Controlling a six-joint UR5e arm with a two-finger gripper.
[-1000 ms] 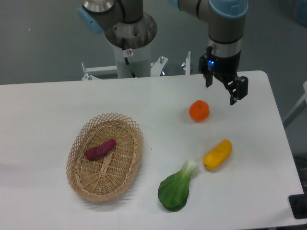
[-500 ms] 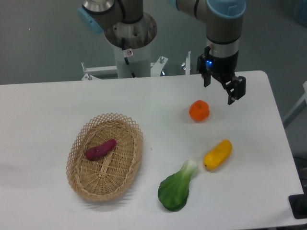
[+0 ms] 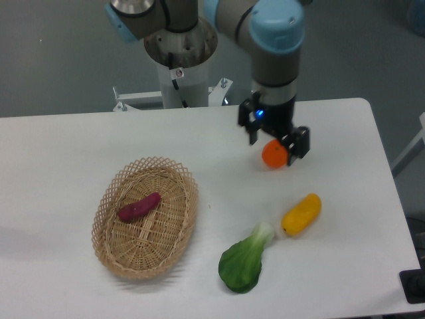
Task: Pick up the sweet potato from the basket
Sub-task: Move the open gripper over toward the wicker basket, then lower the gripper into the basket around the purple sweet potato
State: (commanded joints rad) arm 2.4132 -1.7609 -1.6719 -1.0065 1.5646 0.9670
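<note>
Camera view, nearest first: a green leafy bok choy lies at the front of the white table, with a yellow oblong vegetable just beyond. Left of these sits the oval light-tan woven wicker basket, and the small reddish-purple sweet potato lies inside it, left of centre, angled. Farther back, the black two-finger gripper hangs with its jaws spread and nothing held, in front of the round orange fruit, well apart from the basket. Judgement: the approach is in hand. Recommend travelling left above the rim, aligning the jaws across the tuber's narrow width, then descending at its middle.
</note>
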